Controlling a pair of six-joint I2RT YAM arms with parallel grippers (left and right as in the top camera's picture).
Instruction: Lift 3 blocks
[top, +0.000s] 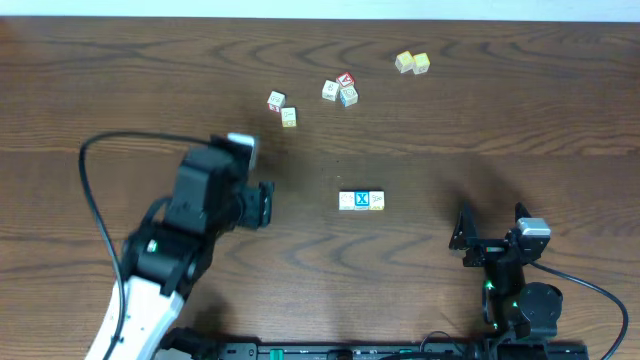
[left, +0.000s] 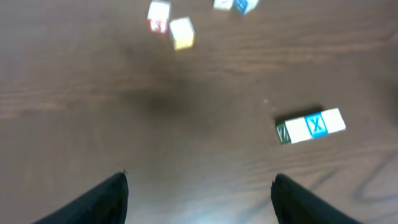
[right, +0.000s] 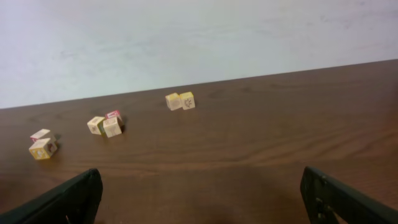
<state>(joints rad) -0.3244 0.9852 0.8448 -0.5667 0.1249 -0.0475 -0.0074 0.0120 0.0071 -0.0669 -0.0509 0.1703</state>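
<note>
Blocks: the row of three blocks (top: 361, 201) lay flat near the middle of the worktop (top: 500, 130), sides touching, with the blue X one in the centre.
Left claw (left: 200, 177): it was partly open and held nothing, standing at 9 o'clock from the row and clear of it.
Right claw (top: 492, 225): it gaped wide and empty at about 4 o'clock from the row, near the front edge.
Other blocks: a yellowish pair (top: 412, 62) sat at 1 o'clock, a small cluster (top: 340, 90) with a red letter at 12 o'clock, and two more (top: 282, 108) at 11 o'clock, all well apart from the row.
</note>
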